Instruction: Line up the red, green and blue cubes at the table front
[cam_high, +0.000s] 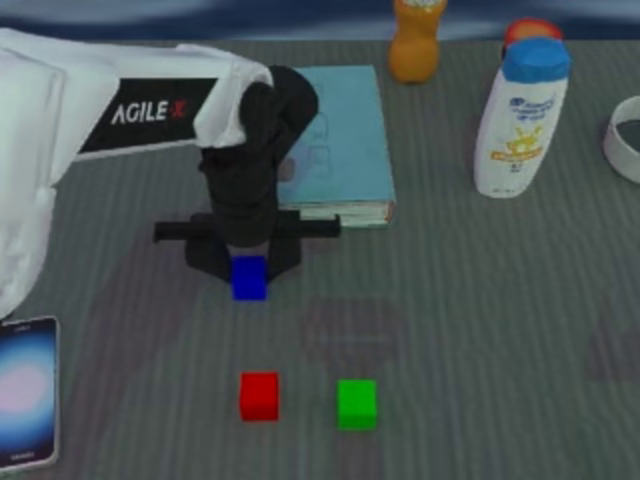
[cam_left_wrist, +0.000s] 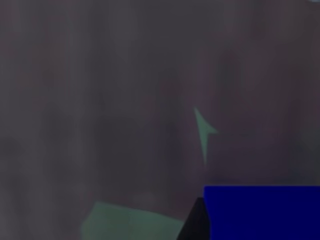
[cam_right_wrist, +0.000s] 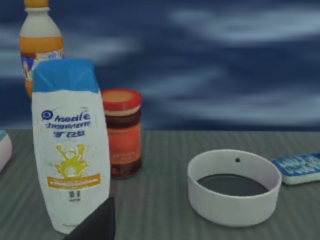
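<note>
Taking the top view as a clock face and going from its left to its right, the left gripper (cam_high: 247, 262) sits at about ten o'clock from the table's centre, just in front of the pale blue book (cam_high: 345, 140). It is closed on the blue cube (cam_high: 249, 278), which shows just below the dark fingers. In the left wrist view the same cube (cam_left_wrist: 262, 212) fills the corner right against a fingertip (cam_left_wrist: 196, 222), so I judge it gripped and carried, not resting.

Next, at about seven o'clock near the table (cam_high: 480, 330) front, the red cube (cam_high: 259, 396) sits alone. Just to its right, at six o'clock, the green cube (cam_high: 356, 404) stands level with it, with a gap between them.

So two of the three look placed in a row at the front; the blue one is left to bring down and set in line with them.

The right arm is outside the top view; its wrist camera faces the shampoo bottle (cam_right_wrist: 70, 145), and whether its fingers are apart cannot be told.
</note>
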